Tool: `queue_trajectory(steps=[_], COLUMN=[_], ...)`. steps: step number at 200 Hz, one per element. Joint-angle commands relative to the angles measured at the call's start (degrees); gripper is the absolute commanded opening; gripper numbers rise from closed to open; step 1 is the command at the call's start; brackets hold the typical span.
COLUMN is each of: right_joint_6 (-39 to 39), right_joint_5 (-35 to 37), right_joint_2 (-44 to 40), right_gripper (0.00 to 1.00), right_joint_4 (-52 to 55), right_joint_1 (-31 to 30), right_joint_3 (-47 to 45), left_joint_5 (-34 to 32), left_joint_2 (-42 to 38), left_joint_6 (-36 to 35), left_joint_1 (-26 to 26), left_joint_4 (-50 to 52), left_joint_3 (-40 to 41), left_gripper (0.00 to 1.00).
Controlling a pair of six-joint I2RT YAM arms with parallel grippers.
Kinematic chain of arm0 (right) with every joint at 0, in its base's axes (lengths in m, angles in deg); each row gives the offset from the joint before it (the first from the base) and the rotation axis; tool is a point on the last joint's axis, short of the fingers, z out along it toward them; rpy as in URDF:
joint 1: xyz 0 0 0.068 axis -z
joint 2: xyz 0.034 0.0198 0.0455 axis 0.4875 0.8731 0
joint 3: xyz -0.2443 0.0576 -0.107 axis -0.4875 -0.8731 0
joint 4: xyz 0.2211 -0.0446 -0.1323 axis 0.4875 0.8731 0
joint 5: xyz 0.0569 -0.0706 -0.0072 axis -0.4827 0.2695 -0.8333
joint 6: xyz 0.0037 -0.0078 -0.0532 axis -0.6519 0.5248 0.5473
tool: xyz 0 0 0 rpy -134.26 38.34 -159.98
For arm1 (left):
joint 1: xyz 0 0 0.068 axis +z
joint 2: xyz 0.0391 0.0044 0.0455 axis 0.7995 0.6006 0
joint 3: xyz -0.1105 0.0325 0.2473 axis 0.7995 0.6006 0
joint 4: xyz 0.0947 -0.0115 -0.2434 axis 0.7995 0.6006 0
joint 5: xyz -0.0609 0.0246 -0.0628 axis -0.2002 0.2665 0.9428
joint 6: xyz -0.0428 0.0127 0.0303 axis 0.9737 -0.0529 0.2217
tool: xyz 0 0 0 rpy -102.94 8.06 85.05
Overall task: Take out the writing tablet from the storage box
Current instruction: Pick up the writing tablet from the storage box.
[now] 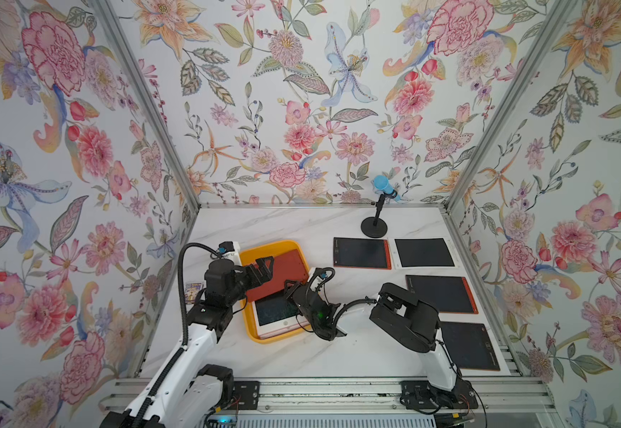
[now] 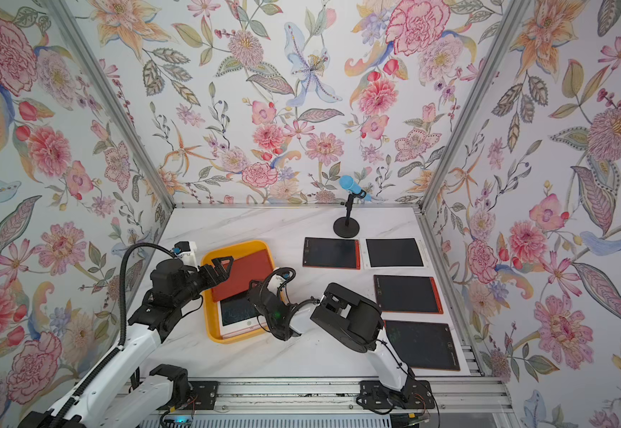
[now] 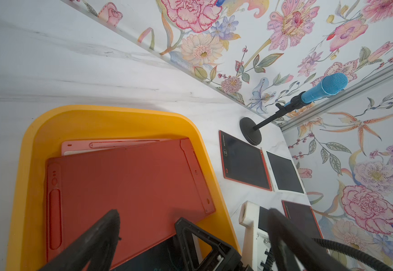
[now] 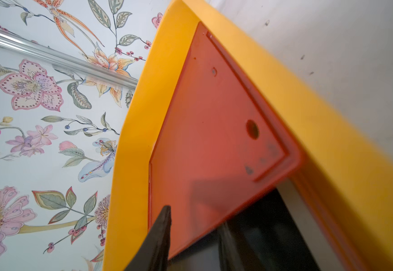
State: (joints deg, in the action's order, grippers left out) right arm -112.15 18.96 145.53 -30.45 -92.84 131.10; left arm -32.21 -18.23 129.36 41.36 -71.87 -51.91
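Red writing tablet (image 1: 288,265) skewed in storage box (image 1: 272,244), long axis near-left to far-right; right gripper (image 1: 291,289) astride its right edge, grip unclear; left gripper (image 1: 264,266) agape above.

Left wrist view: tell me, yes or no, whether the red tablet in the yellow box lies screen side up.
No, the red tablet in the storage box shows its plain red back, with no dark screen.

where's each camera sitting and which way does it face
Top views: high in front, looking down on table, left arm, right arm, storage box.
Left wrist: above the box, looking past the open left fingers at the red tablet.
Right wrist: low by the box rim, right fingers at that tablet's corner.
Shared: the box and red tablet.
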Motion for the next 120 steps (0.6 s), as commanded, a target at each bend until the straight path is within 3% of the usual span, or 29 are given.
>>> queue_trajectory(steps=[1,38,81,120], right_joint_6=[-0.4,0.8,7.3,19.9], right_joint_5=[0.8,-0.6,0.2,2.5], right_joint_2=[0.7,0.9,-2.2,-7.2], right_gripper=[0.26,0.07,0.03,0.02], right_joint_4=[-1.6,-3.7,-1.7,4.0], right_joint_1=[0.7,0.9,0.3,-1.8], right_joint_3=[2.0,2.1,2.4,5.1], left_joint_5=[-0.4,-0.5,-0.8,-1.4], left_joint_2=[-1.0,-1.0,-2.0,-4.4], left_joint_6=[-1.1,-1.1,-1.4,-1.5], left_joint_1=[0.7,0.8,1.2,1.8], left_joint_4=[1.3,1.4,2.0,4.3], left_joint_3=[-0.2,-0.1,-0.2,-1.8], left_gripper=[0.99,0.99,0.99,0.99])
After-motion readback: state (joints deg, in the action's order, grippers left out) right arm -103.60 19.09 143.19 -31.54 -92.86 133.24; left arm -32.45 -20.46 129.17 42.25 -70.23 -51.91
